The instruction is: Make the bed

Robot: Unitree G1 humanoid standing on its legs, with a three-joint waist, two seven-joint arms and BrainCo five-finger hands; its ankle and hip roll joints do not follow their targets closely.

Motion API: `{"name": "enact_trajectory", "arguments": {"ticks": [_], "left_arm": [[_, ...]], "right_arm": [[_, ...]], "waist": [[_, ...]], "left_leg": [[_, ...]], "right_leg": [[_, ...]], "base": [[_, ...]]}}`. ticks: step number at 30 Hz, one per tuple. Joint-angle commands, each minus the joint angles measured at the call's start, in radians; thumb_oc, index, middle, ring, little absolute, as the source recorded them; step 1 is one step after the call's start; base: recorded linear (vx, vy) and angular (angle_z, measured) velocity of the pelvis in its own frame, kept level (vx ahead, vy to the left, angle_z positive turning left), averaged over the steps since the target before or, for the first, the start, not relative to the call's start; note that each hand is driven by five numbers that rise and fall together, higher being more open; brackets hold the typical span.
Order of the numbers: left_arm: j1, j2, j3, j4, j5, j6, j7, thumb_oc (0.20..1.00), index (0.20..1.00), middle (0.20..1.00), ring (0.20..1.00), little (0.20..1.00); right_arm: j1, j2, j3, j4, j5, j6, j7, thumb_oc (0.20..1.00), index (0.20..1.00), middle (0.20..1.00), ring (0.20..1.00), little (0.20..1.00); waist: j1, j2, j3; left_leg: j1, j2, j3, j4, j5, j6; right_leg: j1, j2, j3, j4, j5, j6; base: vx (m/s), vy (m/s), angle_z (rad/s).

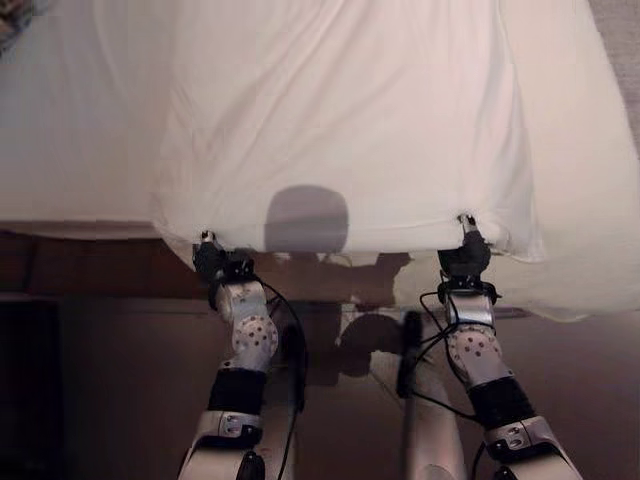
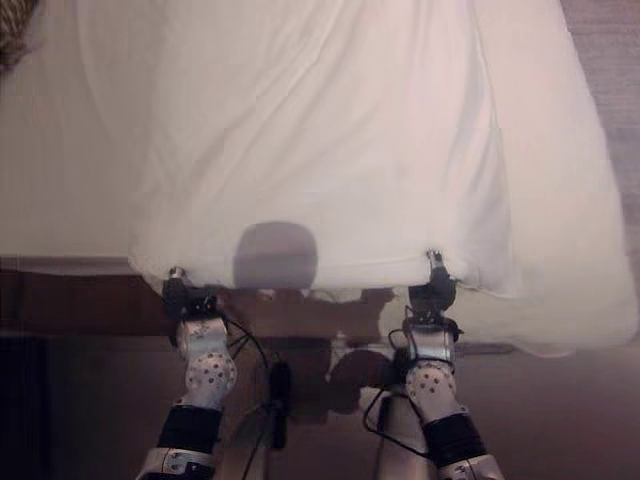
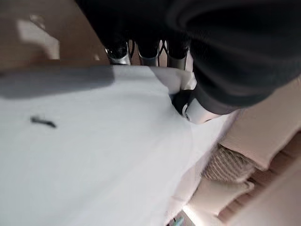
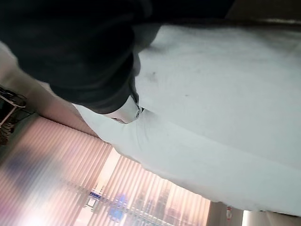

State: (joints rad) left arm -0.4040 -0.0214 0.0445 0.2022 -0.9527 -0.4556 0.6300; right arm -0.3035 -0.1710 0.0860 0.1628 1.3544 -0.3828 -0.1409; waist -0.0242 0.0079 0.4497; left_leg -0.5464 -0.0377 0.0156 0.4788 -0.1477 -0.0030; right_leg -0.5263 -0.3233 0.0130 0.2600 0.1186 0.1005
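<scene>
A greyish-brown floor (image 1: 110, 400) runs along the near edge of the bed (image 1: 70, 130), which spreads pale and wide across the upper part of the head views. Below the mattress edge a reddish-brown bed frame (image 1: 90, 262) forms a darker band. Beyond the bed's far right side lies a strip of greyish carpet (image 1: 620, 50). In the left wrist view, beige cushions (image 3: 244, 141) and a woven, textured pillow (image 3: 225, 165) sit past the bed. In the right wrist view, vertical blinds (image 4: 141, 188) hang over a bright window, glowing pinkish with daylight.
</scene>
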Motion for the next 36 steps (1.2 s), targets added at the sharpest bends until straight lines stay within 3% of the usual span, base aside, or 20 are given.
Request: {"name": "enact_trajectory", "arguments": {"ticks": [1,2,4,7,8,9,11,14,17,18,19,21,23,25,27,28,31,32,34,36], "left_arm": [[0.112,0.185,0.18,-0.109,0.107,-0.111,0.053,0.2,0.2,0.2,0.2,0.2],[0.113,0.173,0.173,-0.123,0.124,-0.093,0.08,0.2,0.2,0.2,0.2,0.2],[0.108,0.167,0.165,-0.118,0.154,-0.064,0.094,0.2,0.2,0.2,0.2,0.2],[0.109,0.145,0.144,-0.097,0.156,-0.053,0.105,0.2,0.2,0.2,0.2,0.2],[0.109,0.144,0.144,-0.097,0.156,-0.053,0.104,0.2,0.2,0.2,0.2,0.2],[0.11,0.132,0.135,-0.085,0.161,-0.039,0.093,0.2,0.2,0.2,0.2,0.2],[0.13,0.107,0.133,-0.078,0.138,-0.042,0.078,0.2,0.2,0.2,0.2,0.2],[0.137,0.089,0.133,-0.082,0.122,-0.051,0.069,0.2,0.2,0.2,0.2,0.2],[0.136,0.087,0.136,-0.064,0.11,-0.054,0.07,0.2,0.2,0.2,0.2,0.2],[0.142,0.087,0.138,-0.064,0.114,-0.05,0.065,0.2,0.2,0.2,0.2,0.2],[0.146,0.097,0.141,-0.069,0.124,-0.048,0.063,0.2,0.2,0.2,0.2,0.2],[0.149,0.112,0.146,-0.076,0.135,-0.05,0.068,0.2,0.2,0.2,0.2,0.2],[0.148,0.128,0.152,-0.082,0.145,-0.05,0.072,0.2,0.2,0.2,0.2,0.2],[0.148,0.14,0.152,-0.081,0.157,-0.045,0.078,0.2,0.2,0.2,0.2,0.2],[0.14,0.142,0.137,-0.071,0.153,-0.043,0.054,0.2,0.2,0.2,0.2,0.2],[0.131,0.147,0.127,-0.057,0.157,-0.04,0.05,0.2,0.2,0.2,0.2,0.2],[0.102,0.152,0.088,-0.029,0.129,-0.049,0.011,0.2,0.2,0.2,0.2,0.2],[0.109,0.153,0.08,-0.033,0.127,-0.051,-0.002,0.2,0.2,0.2,0.2,0.2],[0.101,0.14,0.058,-0.006,0.103,-0.055,-0.012,0.2,0.2,0.2,0.2,0.2],[0.12,0.129,0.049,-0.001,0.084,-0.062,-0.02,0.2,0.2,0.2,0.2,0.2]], "right_arm": [[0.098,-0.034,-0.103,-0.044,-0.033,-0.103,0.015,0.2,0.2,0.2,0.2,0.2],[0.108,-0.028,-0.097,-0.009,-0.02,-0.107,0.014,0.2,0.2,0.2,0.2,0.2],[0.13,-0.021,-0.09,0.006,-0.027,-0.108,0.017,0.2,0.2,0.2,0.2,0.2],[0.149,-0.019,-0.085,0.027,-0.016,-0.115,0.023,0.2,0.2,0.2,0.2,0.2],[0.15,-0.02,-0.084,0.027,-0.015,-0.115,0.023,0.2,0.2,0.2,0.2,0.2],[0.156,-0.034,-0.084,0.051,-0.015,-0.109,0.03,0.2,0.2,0.2,0.2,0.2],[0.182,-0.039,-0.089,0.053,-0.016,-0.099,0.027,0.2,0.2,0.2,0.2,0.2],[0.171,-0.067,-0.112,0.061,-0.028,-0.092,0.022,0.2,0.2,0.2,0.2,0.2],[0.165,-0.07,-0.109,0.076,-0.031,-0.087,0.021,0.2,0.2,0.2,0.2,0.2],[0.164,-0.071,-0.105,0.084,-0.031,-0.087,0.015,0.2,0.2,0.2,0.2,0.2],[0.156,-0.071,-0.106,0.093,-0.029,-0.089,0.016,0.2,0.2,0.2,0.2,0.2],[0.152,-0.066,-0.099,0.101,-0.021,-0.09,0.023,0.2,0.2,0.2,0.2,0.2],[0.139,-0.058,-0.095,0.111,-0.006,-0.093,0.028,0.2,0.2,0.2,0.2,0.2],[0.132,-0.052,-0.083,0.112,-0.005,-0.092,0.025,0.2,0.2,0.2,0.2,0.2],[0.128,-0.053,-0.081,0.115,-0.004,-0.093,0.028,0.2,0.2,0.2,0.2,0.2],[0.124,-0.048,-0.078,0.115,-0.01,-0.096,0.026,0.2,0.2,0.2,0.2,0.2],[0.124,-0.037,-0.094,0.102,-0.005,-0.104,0.037,0.2,0.2,0.2,0.2,0.2],[0.129,-0.035,-0.096,0.094,-0.004,-0.102,0.046,0.2,0.2,0.2,0.2,0.2],[0.151,-0.028,-0.105,0.079,-0.014,-0.094,0.052,0.2,0.2,0.2,0.2,0.2],[0.142,-0.034,-0.106,0.089,-0.044,-0.081,0.048,0.2,0.2,0.2,0.2,0.2]], "waist": [[-0.012,-0.016,-0.072],[-0.024,-0.027,-0.07],[-0.036,-0.04,-0.069],[-0.053,-0.037,-0.077],[-0.052,-0.036,-0.077],[-0.059,-0.011,-0.073],[-0.07,-0.004,-0.087],[-0.057,0.003,-0.069],[-0.052,0.003,-0.073],[-0.064,-0.008,-0.09],[-0.052,-0.017,-0.097],[-0.044,-0.024,-0.103],[-0.031,-0.033,-0.105],[-0.022,-0.029,-0.119],[-0.028,-0.007,-0.115],[-0.029,-0.006,-0.109],[-0.042,-0.006,-0.096],[-0.051,-0.007,-0.097],[-0.063,0.001,-0.104],[-0.066,0.006,-0.103]], "left_leg": [[-0.002,-0.029,0.013,-0.069,0.017,0.015],[0.045,-0.056,0.033,-0.16,0.041,0.013],[0.085,-0.087,0.038,-0.203,0.055,0.005],[0.102,-0.119,0.036,-0.231,0.074,0.011],[0.104,-0.118,0.037,-0.232,0.073,0.011],[0.103,-0.128,0.035,-0.219,0.07,0.018],[0.071,-0.137,0.046,-0.14,0.061,0.011],[-0.004,-0.1,0.062,0.066,0.127,-0.079],[-0.007,-0.11,0.003,0.067,0.103,-0.061],[0.002,-0.015,0.01,0.021,0.069,-0.033],[0.002,0.026,-0.05,-0.038,0.087,-0.031],[0.05,0.075,-0.156,-0.199,0.166,-0.041],[0.073,0.166,-0.26,-0.34,0.27,-0.059],[0.114,0.224,-0.278,-0.454,0.326,-0.081],[0.164,0.258,-0.152,-0.497,0.305,-0.101],[0.154,0.262,-0.134,-0.487,0.311,-0.112],[0.078,0.197,-0.086,-0.337,0.244,-0.1],[0.063,0.169,-0.072,-0.276,0.191,-0.086],[0.025,0.107,-0.03,-0.162,0.12,-0.066],[0.024,0.05,0.003,-0.139,0.084,-0.03]], "right_leg": [[-0.002,0.127,-0.014,-0.071,-0.023,0.034],[-0.036,0.242,-0.063,0.011,-0.089,0.014],[-0.028,0.343,-0.055,0.04,-0.116,0.003],[-0.017,0.414,0.012,0.024,-0.116,-0.027],[-0.016,0.415,0.014,0.023,-0.116,-0.027],[-0.062,0.435,0.068,0.067,-0.11,-0.031],[-0.023,0.402,0.078,0.036,-0.117,-0.034],[0.029,0.393,0.076,0.014,-0.115,-0.06],[0.039,0.4,0.074,0.024,-0.124,-0.067],[0.036,0.381,0.078,0.02,-0.136,-0.061],[0.037,0.38,0.089,0.024,-0.145,-0.058],[0.018,0.39,0.097,0.058,-0.17,-0.066],[0.005,0.397,0.122,0.11,-0.204,-0.07],[-0.009,0.396,0.129,0.15,-0.226,-0.062],[-0.02,0.363,0.117,0.191,-0.246,-0.04],[-0.03,0.35,0.124,0.18,-0.237,-0.029],[0.003,0.24,0.133,0.094,-0.171,0.027],[0.022,0.199,0.144,0.055,-0.144,0.046],[0.09,0.099,0.153,-0.047,-0.076,0.075],[0.098,0.012,0.16,-0.138,0.102,0.074]], "base": [[-0.05,0.32,-0.25],[-0.03,0.244,-0.27],[0.01,0.221,-0.02],[0.02,0.068,0.13],[0.01,0.033,0.01],[0.01,0.016,0.03],[-0.02,-0.001,0.12],[-0.07,-0.064,0.22],[-0.03,-0.061,0.12],[0.02,-0.016,0.06],[0.04,0.001,0.15],[0.04,0.073,0.07],[0.04,0.163,-0.05],[0.05,0.316,-0.03],[0.02,0.44,-0.27],[-0.04,0.48,-0.35],[-0.01,0.522,-0.05],[0.11,0.644,0.42],[0.17,0.664,0.55],[0.15,0.673,0.43]]}}
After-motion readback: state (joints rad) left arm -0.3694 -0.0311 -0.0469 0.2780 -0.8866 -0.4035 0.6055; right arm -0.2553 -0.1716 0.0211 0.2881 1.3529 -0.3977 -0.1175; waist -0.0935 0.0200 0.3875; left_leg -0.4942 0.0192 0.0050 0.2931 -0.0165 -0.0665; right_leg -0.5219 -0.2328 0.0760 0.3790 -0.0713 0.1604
